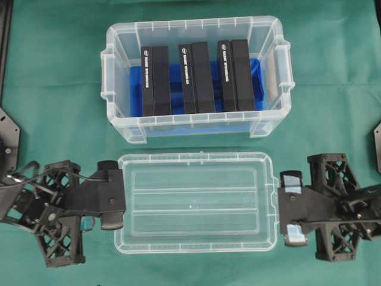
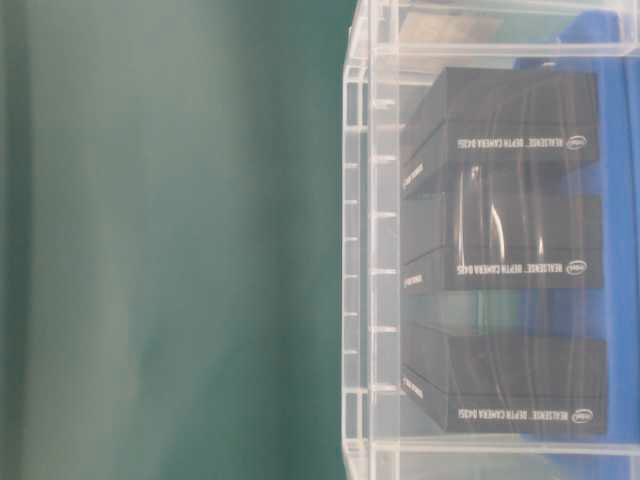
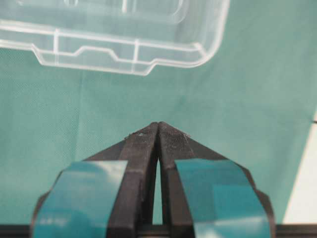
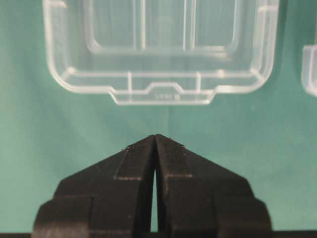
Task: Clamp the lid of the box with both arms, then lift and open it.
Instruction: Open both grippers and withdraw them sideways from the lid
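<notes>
The clear ribbed lid (image 1: 196, 202) lies flat on the green cloth, in front of the box (image 1: 119, 71). The box is open, with a blue liner and three black packs (image 1: 156, 80) standing inside. My left gripper (image 1: 123, 196) is at the lid's left end and my right gripper (image 1: 278, 205) is at its right end. In the left wrist view the teal-taped left gripper (image 3: 158, 124) is shut on nothing, with the lid (image 3: 124, 49) ahead and apart from it. In the right wrist view the right gripper (image 4: 155, 136) is also shut and empty, facing the lid's end tab (image 4: 163, 94).
The table-level view shows only the box wall (image 2: 365, 250), the packs behind it and green cloth (image 2: 170, 250). A corner of the box (image 4: 309, 69) shows at the right edge of the right wrist view. Black fixtures (image 1: 7, 134) stand at the table's sides.
</notes>
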You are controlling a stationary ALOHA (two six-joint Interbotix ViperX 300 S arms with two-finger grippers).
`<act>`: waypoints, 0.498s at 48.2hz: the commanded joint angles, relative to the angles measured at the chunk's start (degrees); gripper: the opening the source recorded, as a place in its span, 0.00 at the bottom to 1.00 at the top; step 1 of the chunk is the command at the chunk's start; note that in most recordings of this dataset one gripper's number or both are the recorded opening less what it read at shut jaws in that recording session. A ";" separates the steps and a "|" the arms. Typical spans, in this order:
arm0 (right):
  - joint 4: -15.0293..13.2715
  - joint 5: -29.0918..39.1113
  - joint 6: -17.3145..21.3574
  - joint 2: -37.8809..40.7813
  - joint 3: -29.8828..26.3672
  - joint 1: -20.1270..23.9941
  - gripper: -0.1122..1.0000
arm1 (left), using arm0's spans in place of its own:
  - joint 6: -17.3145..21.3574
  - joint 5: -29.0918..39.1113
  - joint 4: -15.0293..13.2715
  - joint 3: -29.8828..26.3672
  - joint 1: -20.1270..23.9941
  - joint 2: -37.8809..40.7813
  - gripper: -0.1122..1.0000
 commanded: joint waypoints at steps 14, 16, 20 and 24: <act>-0.44 6.59 -0.44 -2.90 -7.73 0.62 0.10 | -0.09 7.38 6.24 -9.58 -0.79 -2.29 0.11; -0.62 6.59 -0.53 -2.99 -7.73 0.62 0.10 | -0.18 7.29 7.47 -9.76 -0.97 -2.20 0.11; -1.14 6.50 -0.88 -3.08 -7.91 0.62 0.10 | -0.18 7.29 8.88 -9.93 -0.88 -2.37 0.11; -3.25 6.06 -0.97 -3.60 -8.00 0.53 0.10 | -0.09 7.29 10.28 -9.76 -0.62 -2.90 0.11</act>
